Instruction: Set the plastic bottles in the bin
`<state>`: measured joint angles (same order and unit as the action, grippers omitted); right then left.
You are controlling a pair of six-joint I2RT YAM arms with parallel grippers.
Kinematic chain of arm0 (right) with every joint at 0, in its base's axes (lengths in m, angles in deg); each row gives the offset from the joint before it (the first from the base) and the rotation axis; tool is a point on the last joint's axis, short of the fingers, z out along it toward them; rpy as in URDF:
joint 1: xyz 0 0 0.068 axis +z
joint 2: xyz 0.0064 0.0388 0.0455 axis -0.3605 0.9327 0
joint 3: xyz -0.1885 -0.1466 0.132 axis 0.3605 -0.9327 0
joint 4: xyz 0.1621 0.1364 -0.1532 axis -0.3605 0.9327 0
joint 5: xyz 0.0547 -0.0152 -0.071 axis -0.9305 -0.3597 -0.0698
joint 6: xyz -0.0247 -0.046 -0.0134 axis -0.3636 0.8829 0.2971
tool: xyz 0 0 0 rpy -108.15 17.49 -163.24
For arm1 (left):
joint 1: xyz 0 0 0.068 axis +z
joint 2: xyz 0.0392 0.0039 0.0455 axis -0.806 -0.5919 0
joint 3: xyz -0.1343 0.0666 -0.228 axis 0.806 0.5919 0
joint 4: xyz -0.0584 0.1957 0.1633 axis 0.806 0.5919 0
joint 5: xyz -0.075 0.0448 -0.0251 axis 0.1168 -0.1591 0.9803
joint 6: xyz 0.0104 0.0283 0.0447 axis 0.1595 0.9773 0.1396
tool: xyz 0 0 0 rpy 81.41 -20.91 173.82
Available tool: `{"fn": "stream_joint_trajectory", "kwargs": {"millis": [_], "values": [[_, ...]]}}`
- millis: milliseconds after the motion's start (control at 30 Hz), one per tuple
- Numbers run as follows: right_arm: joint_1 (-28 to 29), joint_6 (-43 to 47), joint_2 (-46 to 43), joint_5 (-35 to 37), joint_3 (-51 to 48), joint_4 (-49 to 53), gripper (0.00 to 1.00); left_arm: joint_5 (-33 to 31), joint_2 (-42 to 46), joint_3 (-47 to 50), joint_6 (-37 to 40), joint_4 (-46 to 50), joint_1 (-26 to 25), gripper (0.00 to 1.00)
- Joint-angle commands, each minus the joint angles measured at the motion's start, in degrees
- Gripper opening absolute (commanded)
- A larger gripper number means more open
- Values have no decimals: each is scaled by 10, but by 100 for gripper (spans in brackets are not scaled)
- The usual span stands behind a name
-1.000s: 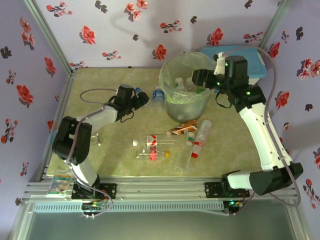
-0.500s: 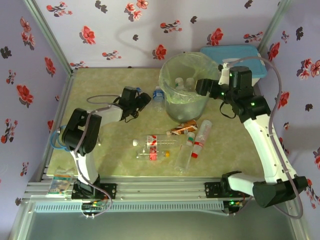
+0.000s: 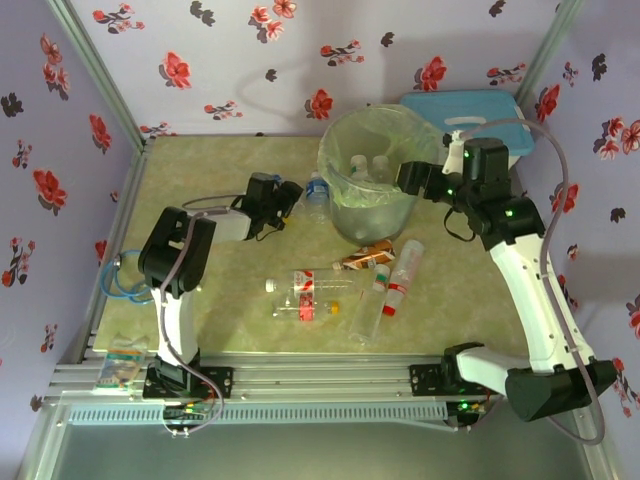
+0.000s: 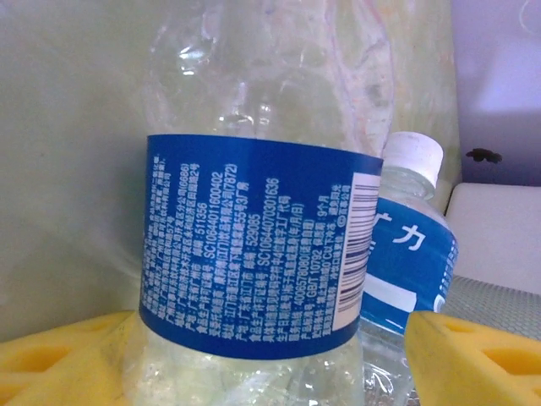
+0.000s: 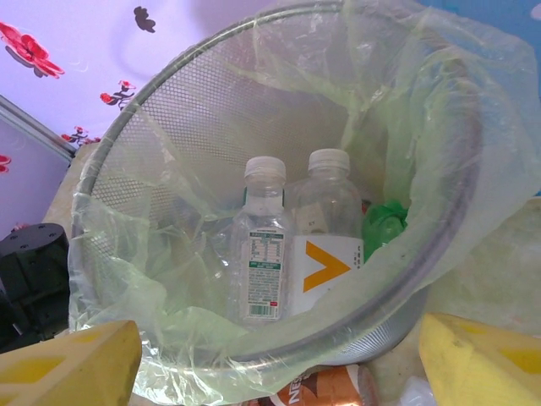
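left pincer (image 4: 270, 359) apart around blue-label bottle (image 4: 254, 254); right pincer (image 5: 275, 365) apart beside bin (image 5: 169, 110) holding several bottles (image 5: 262, 254).

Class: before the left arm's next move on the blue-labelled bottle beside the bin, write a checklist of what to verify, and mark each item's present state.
1. Blue-labelled bottle between the fingers of the left end effector: ok, it stands upright between them.
2. Grip closed on it: not ok, a gap shows beside one finger.
3. White-capped bottle clear of the grasp: cannot tell, it stands close behind.
4. Room in the bin: ok, two bottles stand inside with space around them.
5. Right end effector clear of the drop path: not ok, it hovers open at the bin's rim.
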<state>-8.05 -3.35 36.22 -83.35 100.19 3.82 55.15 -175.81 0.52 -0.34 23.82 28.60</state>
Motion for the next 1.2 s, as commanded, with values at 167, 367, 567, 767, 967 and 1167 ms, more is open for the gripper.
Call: {"fn": "stream_joint_trajectory", "kwargs": {"millis": [167, 367, 567, 767, 967, 1167], "values": [[-8, 10, -11, 8, -5, 0, 86, 3, -29, 16, -28, -23, -1, 59], [-9, 8, -16, 7, -1, 1, 86, -3, 1, 19, 11, -9, -1, 51], [-9, -8, -19, -1, 2, -9, 85, -7, 53, 21, 54, -7, -2, 44], [-9, -22, -17, -29, 20, -14, 84, -15, 121, 10, 145, 40, -2, 44], [-6, -39, -11, -76, 39, -29, 84, -1, 213, 13, 275, 113, -2, 38], [22, -66, 26, -99, 62, -64, 84, -8, 295, 43, 355, 200, -1, 34]]}}
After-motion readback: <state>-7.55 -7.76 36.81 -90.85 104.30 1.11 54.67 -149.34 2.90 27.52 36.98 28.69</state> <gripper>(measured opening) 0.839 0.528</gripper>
